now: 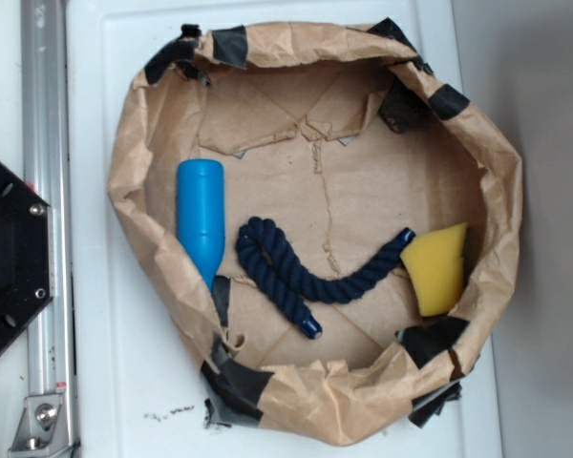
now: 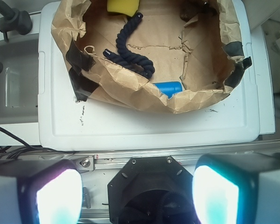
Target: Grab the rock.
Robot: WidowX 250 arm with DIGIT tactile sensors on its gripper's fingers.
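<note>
rock (image 1: 402, 107): dark lump at the paper basin's (image 1: 124, 172) far rim, under a black tape patch (image 1: 446, 98). blue bottle (image 1: 201, 218), navy rope (image 1: 306, 272), yellow sponge (image 1: 435, 268) inside. end effector (image 2: 136, 196): fingers (image 2: 58, 197) spread, empty, over metal rail and black base plate.

1. In the exterior view you see the paper ring (image 1: 124, 191) lying on the desk (image 1: 91, 363), with the rail (image 1: 43, 143) along the desk's left edge.
2. Inside the ring, you have the bottle (image 1: 201, 215) at the left, the rope (image 1: 306, 272) in the middle and the sponge (image 1: 436, 267) at the right.
3. The rock (image 1: 401, 107) sits at the upper right against the ring's wall, well apart from the bottle.
</note>
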